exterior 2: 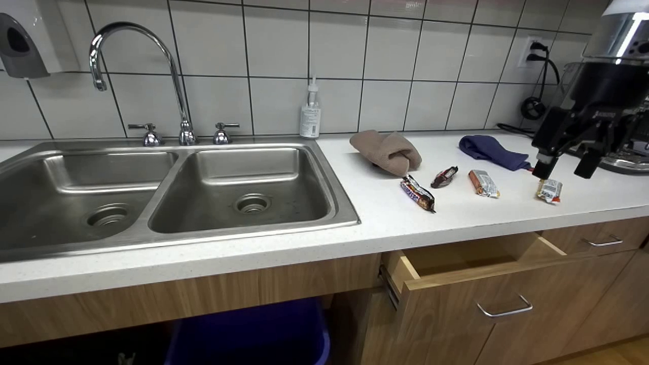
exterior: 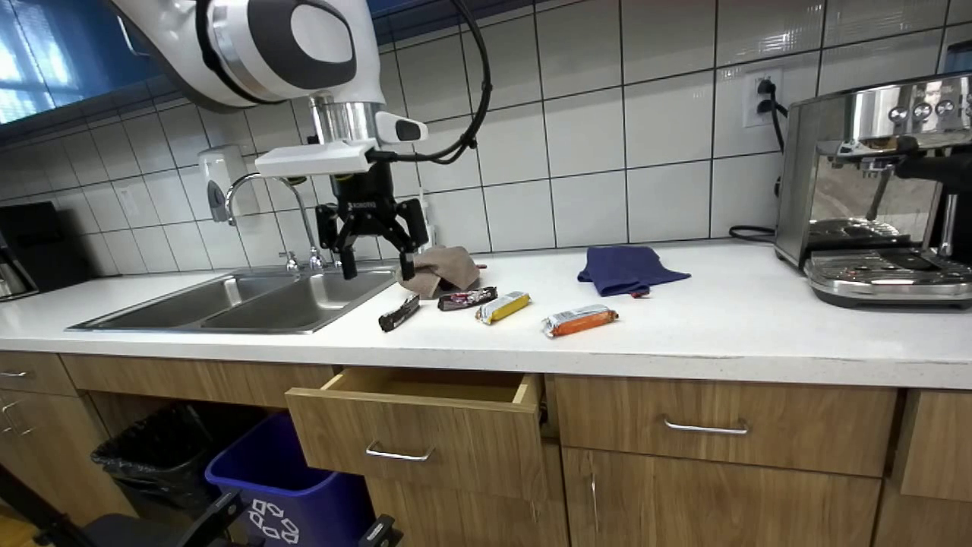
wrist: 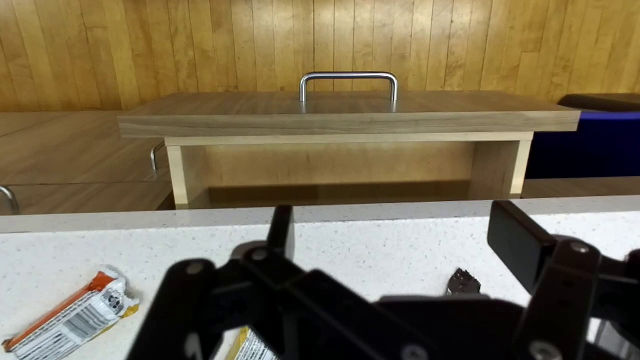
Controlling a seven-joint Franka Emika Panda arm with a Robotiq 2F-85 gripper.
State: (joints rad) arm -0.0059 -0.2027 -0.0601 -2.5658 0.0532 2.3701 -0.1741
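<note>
My gripper (exterior: 378, 267) hangs above the counter, pointing down, open with nothing between its fingers; it also shows in an exterior view (exterior 2: 566, 168). The wrist view has its fingertips wide apart. Several wrapped bars lie on the white counter below: a dark bar (exterior: 399, 313), a dark pinkish bar (exterior: 467, 298), a yellow bar (exterior: 503, 308) and an orange bar (exterior: 581, 320). Behind them sits a crumpled brown cloth (exterior: 440, 270), with a blue cloth (exterior: 629, 270) farther along. Under the counter edge a wooden drawer (exterior: 418, 433) is pulled out; its visible inside (wrist: 340, 165) holds nothing.
A double steel sink (exterior 2: 165, 203) with a tall faucet (exterior 2: 177, 81) adjoins the bars. A coffee machine (exterior: 873, 175) stands at the counter's far end. Below are a blue recycling bin (exterior: 285, 486) and a black-lined bin (exterior: 167, 456). A pump bottle (exterior 2: 310, 114) stands by the tiles.
</note>
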